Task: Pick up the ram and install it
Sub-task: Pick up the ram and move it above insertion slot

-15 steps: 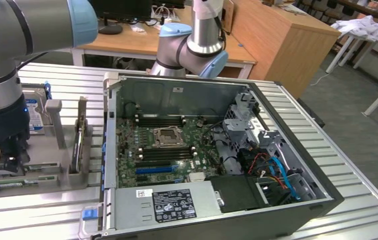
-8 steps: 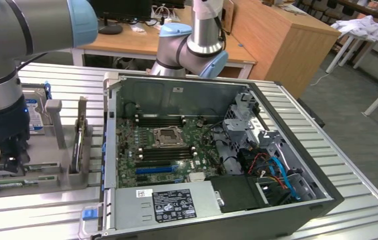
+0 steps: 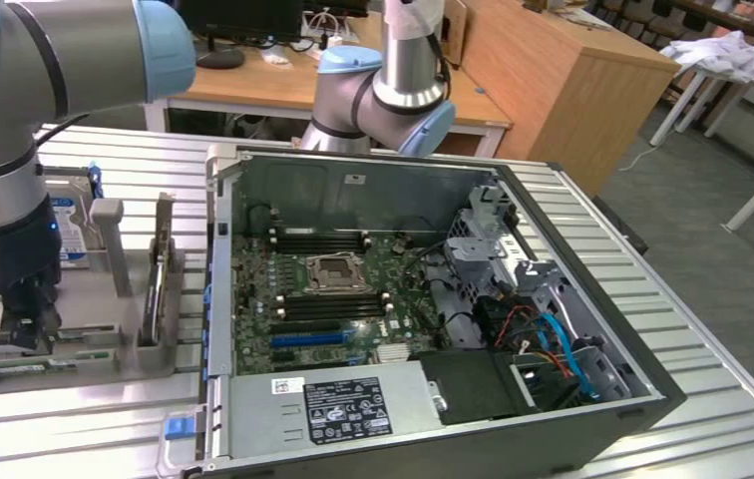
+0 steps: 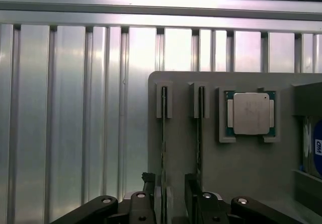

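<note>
On the ribbed metal bench (image 3: 85,419), pincer (image 4: 170,196) stands open astride the ram (image 4: 163,133) in its grey holder (image 4: 241,168); wooden desks (image 3: 551,80) stand beyond.

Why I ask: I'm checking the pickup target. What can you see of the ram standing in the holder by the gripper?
In the wrist view the ram is seen edge-on as a thin dark strip, so its chips cannot be made out. It stands on its long edge in the grey holder, with its far end seated between two grey posts. Its near end runs between the open fingers of the gripper; whether they touch it cannot be told. A second stick stands parallel beside it.
</note>
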